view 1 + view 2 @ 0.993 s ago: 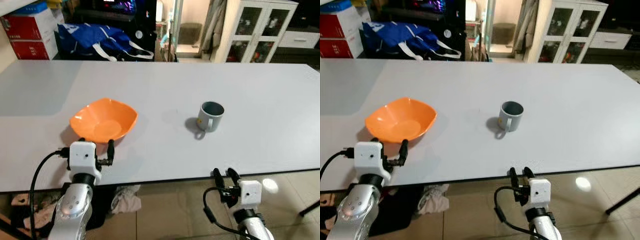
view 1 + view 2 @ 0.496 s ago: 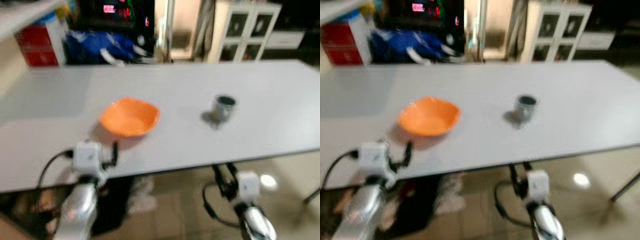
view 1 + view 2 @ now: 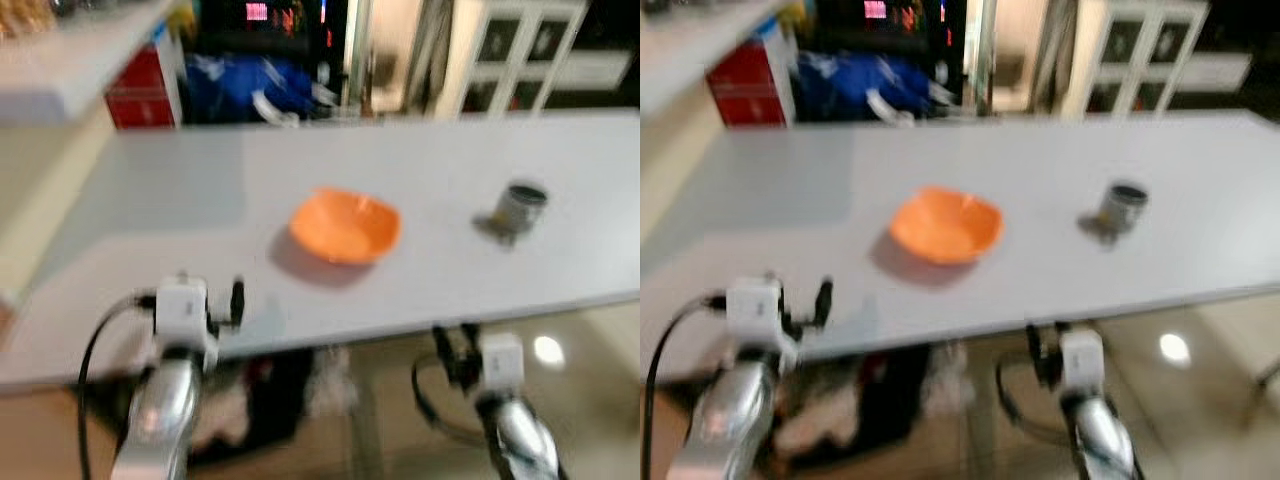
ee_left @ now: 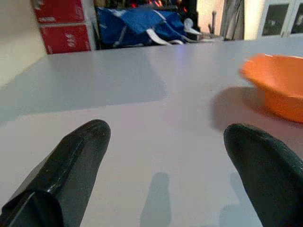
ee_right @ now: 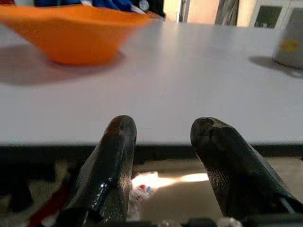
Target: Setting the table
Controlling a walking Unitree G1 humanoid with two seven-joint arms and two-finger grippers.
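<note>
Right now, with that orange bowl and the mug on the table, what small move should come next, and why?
Probably swing the left pincer toward the orange bowl. Its fingers are apart, it holds nothing, and it hovers over bare table beside the bowl. The right pincer sits below the table edge, and the mug stands farther off.

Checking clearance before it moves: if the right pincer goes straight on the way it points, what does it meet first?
Probably the table's near edge: the right pincer sits just below tabletop level. The orange bowl lies farther on; depth is unclear.
</note>
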